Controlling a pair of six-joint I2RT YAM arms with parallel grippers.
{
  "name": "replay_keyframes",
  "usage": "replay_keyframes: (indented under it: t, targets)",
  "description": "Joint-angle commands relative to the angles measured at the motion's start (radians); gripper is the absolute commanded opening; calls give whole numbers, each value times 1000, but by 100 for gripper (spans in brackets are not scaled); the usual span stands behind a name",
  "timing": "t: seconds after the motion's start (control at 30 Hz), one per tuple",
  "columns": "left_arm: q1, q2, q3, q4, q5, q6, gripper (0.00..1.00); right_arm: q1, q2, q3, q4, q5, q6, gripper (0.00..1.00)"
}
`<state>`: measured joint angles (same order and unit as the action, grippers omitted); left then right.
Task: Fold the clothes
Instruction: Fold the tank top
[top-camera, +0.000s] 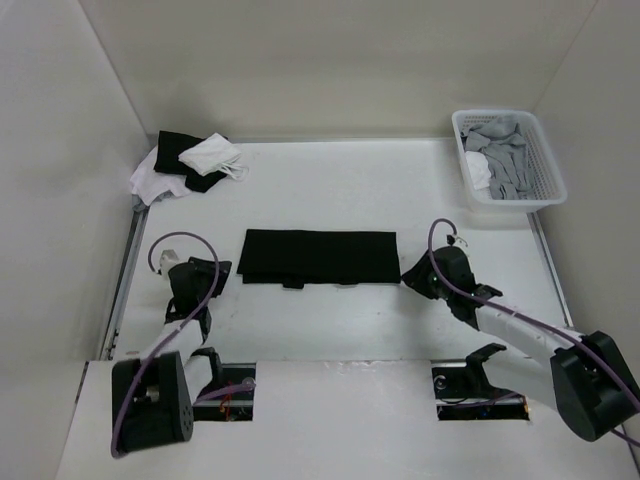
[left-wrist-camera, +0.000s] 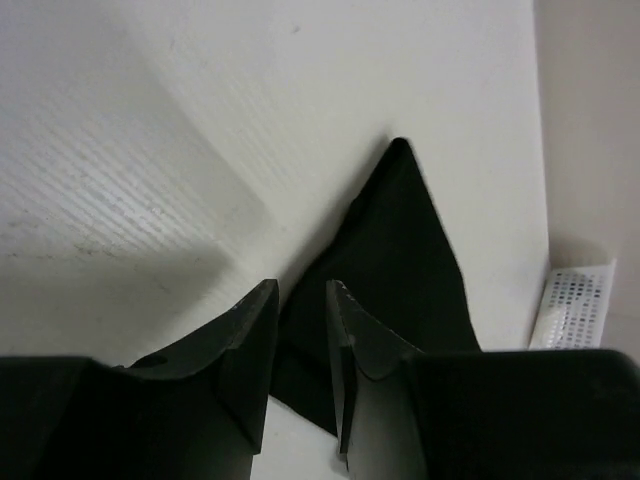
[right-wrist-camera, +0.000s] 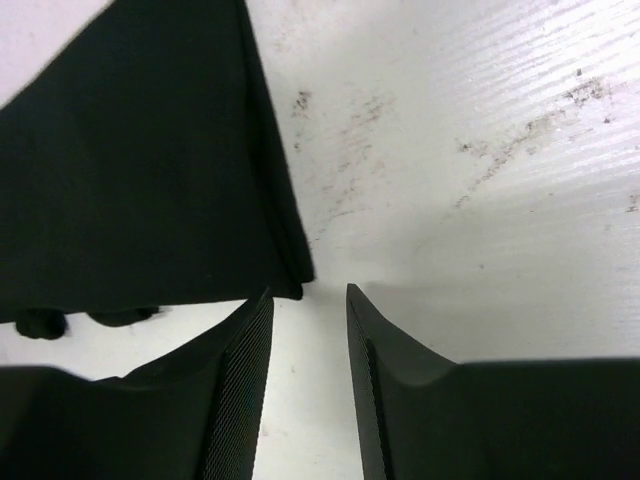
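Right now the black garment lies flat as a wide rectangle in the middle of the white table. It is plain, with two small tabs poking out of its near edge.

Your left gripper sits low just off the garment's left end, and your right gripper sits just off its right end.

In the left wrist view the fingers stand a little apart. A pointed corner of the garment shows through the narrow gap and runs on past the tips, and the fingers pinch nothing.

In the right wrist view the fingers are also spread, with bare scuffed table between them. The garment's near right corner lies just beside the tip of the left-hand finger, apart from it.

Beyond the garment's far left corner, a heap of black and white cloths lies against the back wall. Well off past the garment's right end, a white basket holds grey and white clothes.
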<state>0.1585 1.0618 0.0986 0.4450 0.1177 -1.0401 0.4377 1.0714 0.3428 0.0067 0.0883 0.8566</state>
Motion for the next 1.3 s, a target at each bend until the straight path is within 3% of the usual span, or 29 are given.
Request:
replay_keyframes:
  t: [0.0, 0.1, 0.2, 0.3, 0.4, 0.6, 0.93, 1.13, 1.27]
  targets:
    - [-16, -170, 50, -75, -10, 29, 24, -23, -50, 42, 16, 8, -17, 41]
    - [-246, -237, 178, -159, -151, 64, 24, -34, -28, 114, 33, -18, -60, 28]
    - [-514, -121, 297, -151, -277, 72, 25, -9, 66, 177, 90, -45, -93, 11]
    - [-732, 79, 394, -83, -320, 57, 25, -7, 192, 206, 174, -62, -84, 9]
    - [-837, 245, 414, 24, -326, 45, 24, -15, 324, 246, 231, -85, -82, 9]
    - [-785, 322, 299, 107, -265, 8, 23, 22, 446, 205, 274, -67, 11, 6]
    - [-594, 120, 66, 2, -124, 90, 23, 298, 277, 44, 214, 57, 231, 7]
    - [-567, -20, 119, -72, -79, 133, 24, 312, 66, 5, 116, 142, 233, 43]
    - [-630, -31, 188, -86, -85, 130, 25, 307, 4, -19, 59, 139, 242, 50]
